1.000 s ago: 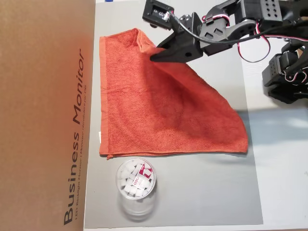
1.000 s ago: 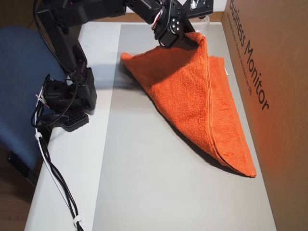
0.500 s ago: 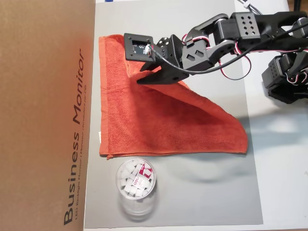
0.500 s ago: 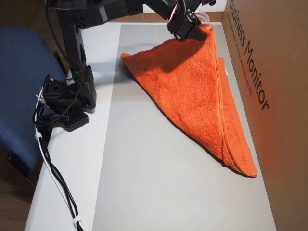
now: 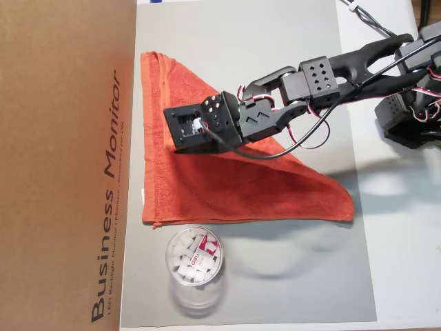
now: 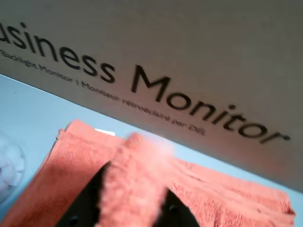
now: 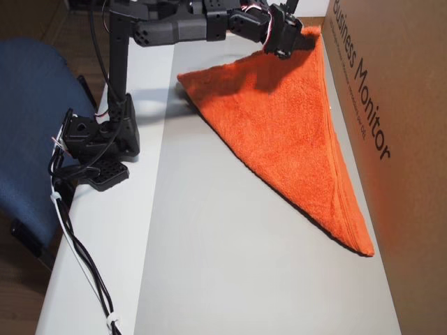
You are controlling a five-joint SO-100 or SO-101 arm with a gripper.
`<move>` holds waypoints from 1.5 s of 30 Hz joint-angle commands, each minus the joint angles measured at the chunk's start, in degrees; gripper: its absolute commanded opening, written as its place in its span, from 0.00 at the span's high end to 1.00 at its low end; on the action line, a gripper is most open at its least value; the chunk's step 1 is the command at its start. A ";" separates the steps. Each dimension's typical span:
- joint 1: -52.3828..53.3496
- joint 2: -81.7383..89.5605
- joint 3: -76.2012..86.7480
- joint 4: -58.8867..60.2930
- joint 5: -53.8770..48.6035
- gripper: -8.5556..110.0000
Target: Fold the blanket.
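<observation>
A corner of the blanket [image 7: 279, 132] is held up, pinched between the closed fingers of the gripper [image 7: 307, 35].

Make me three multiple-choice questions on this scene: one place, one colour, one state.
1. The clear cup of white cubes sits where in the overhead view?
A. below the towel
B. on the towel
C. on the box

2. The towel is
A. blue
B. orange-red
C. white

3. The end effector is
A. open, empty
B. shut on the towel
C. resting on the box

A: the cup stands on the grey mat below the towel's lower edge.
B: its colour is plain in every view.
B: the wrist view shows cloth pinched between the fingers.
</observation>
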 commanded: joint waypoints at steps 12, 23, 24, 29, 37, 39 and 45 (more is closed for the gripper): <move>-4.22 -7.03 -5.19 -10.20 -4.48 0.93; -5.54 -20.04 -18.81 -10.20 -8.09 0.93; -5.71 -21.09 -19.60 -10.20 -8.88 0.93; -6.59 -25.58 -22.32 -10.28 -9.93 0.93; -6.86 -29.71 -23.99 -10.90 -10.02 0.93; -6.86 -31.38 -25.14 -12.04 -10.02 0.93; -6.86 -36.21 -29.97 -12.74 -10.02 0.93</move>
